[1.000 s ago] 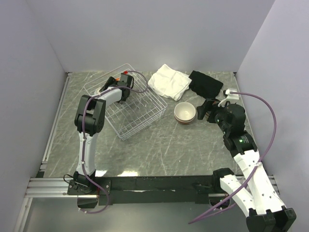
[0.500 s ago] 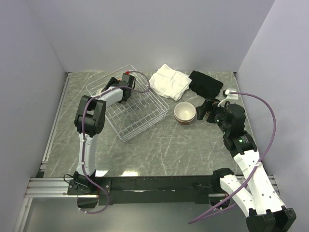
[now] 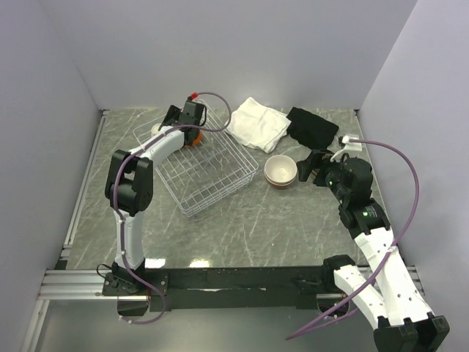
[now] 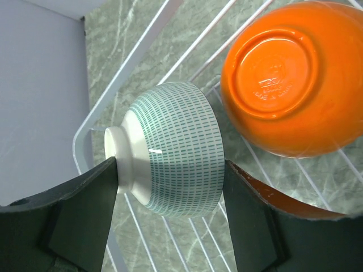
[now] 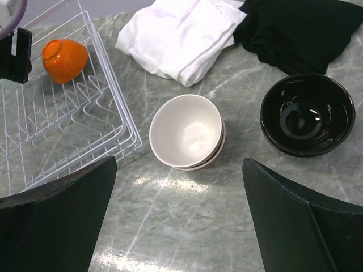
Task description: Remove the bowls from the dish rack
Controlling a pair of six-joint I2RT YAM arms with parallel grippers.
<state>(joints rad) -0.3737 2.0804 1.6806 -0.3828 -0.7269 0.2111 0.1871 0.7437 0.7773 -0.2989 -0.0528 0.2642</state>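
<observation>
The left gripper (image 4: 170,175) was clamped across the blue-green bowl (image 4: 176,141), foot to rim, near the dish rack (image 4: 131,61)'s ten o'clock rim; the orange bowl (image 4: 289,79) lay just beside it at two o'clock; a slow, straight lift clear of the wires seemed wisest, keeping that neighbour undisturbed; the right gripper (image 5: 180,164) hung spread wide over the stacked cream bowls (image 5: 186,131).

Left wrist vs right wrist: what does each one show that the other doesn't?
Left wrist only: the blue-green bowl, on its side between the left gripper's fingers, which both seem to touch it.
Right wrist only: the nested cream bowls and the black bowl on the table outside the rack, plus the white cloth and the black cloth.
Both: the orange bowl, leaning in the dish rack.
</observation>
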